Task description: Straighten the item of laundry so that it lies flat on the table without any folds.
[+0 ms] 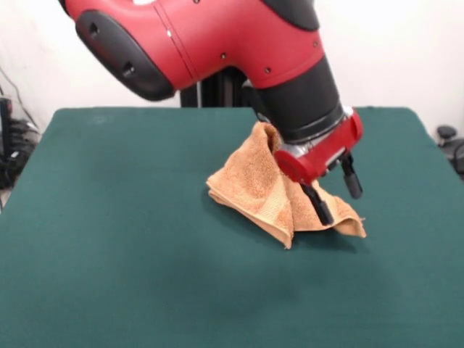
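Note:
The orange-tan towel sits bunched at the middle of the green table. It rises in a tent-like peak against the black wrist of my arm, and its lower folds spread out on the cloth. My gripper hangs from the red plate at the towel's right side, tilted. Its two black fingers stand apart. The lower finger lies in front of the towel's right flap, and the other finger is clear of it. I see nothing held between the tips. The towel's top edge is hidden behind the arm.
The red and black arm fills the top middle of the view and hides the table's far middle. Cables and dark equipment lie off the table's left edge, and a dark object sits past the right edge.

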You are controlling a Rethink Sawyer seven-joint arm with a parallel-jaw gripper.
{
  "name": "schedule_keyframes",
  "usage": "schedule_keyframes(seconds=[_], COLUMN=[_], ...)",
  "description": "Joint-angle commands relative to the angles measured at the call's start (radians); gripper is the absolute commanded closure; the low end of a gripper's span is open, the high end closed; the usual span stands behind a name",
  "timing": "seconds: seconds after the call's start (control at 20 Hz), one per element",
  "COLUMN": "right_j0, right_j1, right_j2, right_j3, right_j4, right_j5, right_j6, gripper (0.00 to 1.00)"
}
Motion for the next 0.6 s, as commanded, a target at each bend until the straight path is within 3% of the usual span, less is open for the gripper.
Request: schedule_keyframes(seconds=[0.05, 0.3, 0.6], right_j0=[0.056, 0.047, 0.029], right_j1=[0.058, 0.055, 0.076], right_j2=[-0.075, -0.074, -0.074], right_j3=[-0.098, -0.043, 0.013], right_j4=[-0.057, -0.079, -0.059], right_j5=[0.083, 0.061, 0.130], right_j6=[-0.245, -0.250, -0.300], gripper=[0.00, 0.00, 0.00])
